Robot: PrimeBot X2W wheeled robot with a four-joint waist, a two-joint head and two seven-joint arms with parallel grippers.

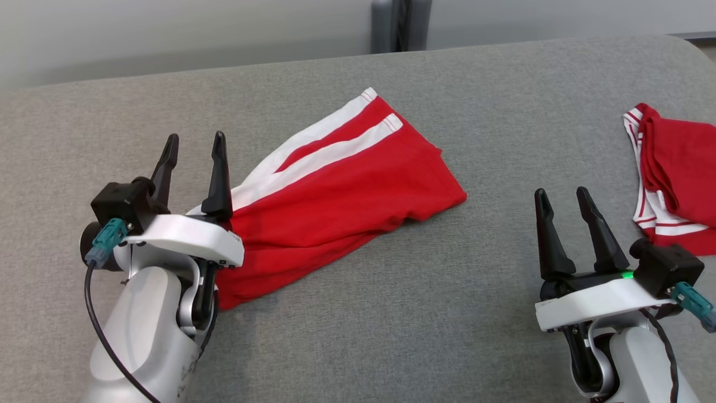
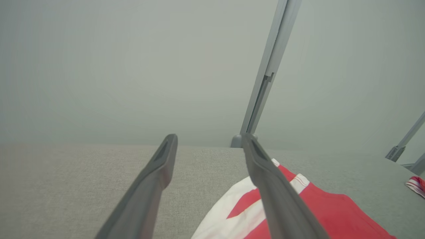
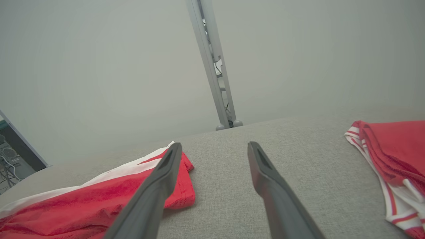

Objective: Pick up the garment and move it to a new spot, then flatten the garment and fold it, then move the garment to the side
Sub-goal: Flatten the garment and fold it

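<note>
A red garment [image 1: 341,190] with white side stripes lies folded flat on the grey cushion, slanting from lower left to upper right. It also shows in the left wrist view [image 2: 312,212] and the right wrist view [image 3: 83,205]. My left gripper [image 1: 194,146] hovers over the garment's lower-left end, open, nothing between its fingers. Over bare cushion to the garment's right, my right gripper [image 1: 564,201] stands open and empty as well.
A second red and white piece of clothing [image 1: 674,173] lies folded at the cushion's right edge, also in the right wrist view [image 3: 391,159]. The grey cushion [image 1: 436,313] has a pale wall behind it with a grey post [image 1: 400,25].
</note>
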